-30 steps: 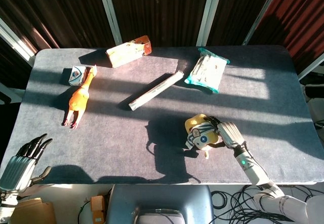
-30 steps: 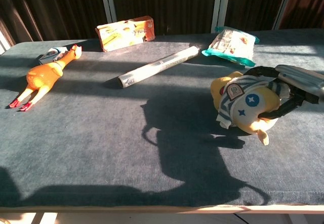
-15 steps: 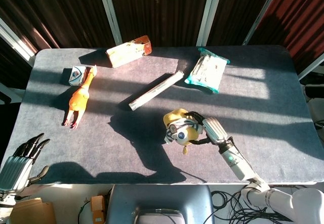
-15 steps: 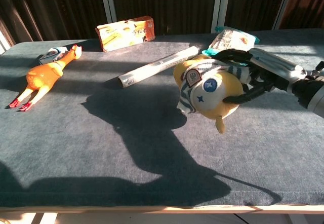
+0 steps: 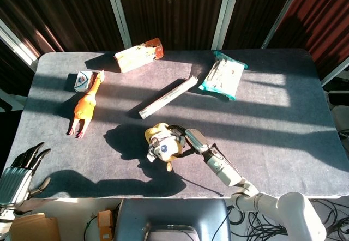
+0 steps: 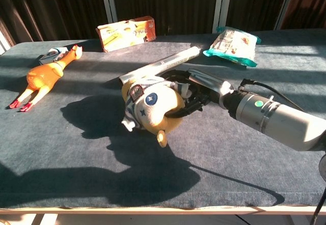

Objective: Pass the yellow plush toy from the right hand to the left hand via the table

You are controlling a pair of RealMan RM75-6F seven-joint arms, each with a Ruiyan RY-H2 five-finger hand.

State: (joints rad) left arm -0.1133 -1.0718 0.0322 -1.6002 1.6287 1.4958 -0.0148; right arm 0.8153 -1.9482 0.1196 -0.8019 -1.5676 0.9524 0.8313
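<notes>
The yellow plush toy (image 5: 162,146) (image 6: 153,108), in a striped top with a blue badge, is near the middle of the grey table (image 5: 272,121), toward the front. My right hand (image 5: 192,141) (image 6: 199,88) grips it from its right side, fingers wrapped around its back. Whether the toy touches the cloth I cannot tell. My left hand (image 5: 20,170) hangs off the table's front left corner, fingers apart and holding nothing; the chest view does not show it.
An orange rubber chicken (image 5: 85,106) (image 6: 42,78) and a small box (image 5: 79,80) lie at the left. An orange carton (image 5: 139,55) sits at the back, a foil roll (image 5: 168,97) (image 6: 160,66) just behind the toy, a teal packet (image 5: 222,76) at back right.
My right hand has carried the plush toy leftward across the table, from the right front to near the centre. The left hand has barely moved.
</notes>
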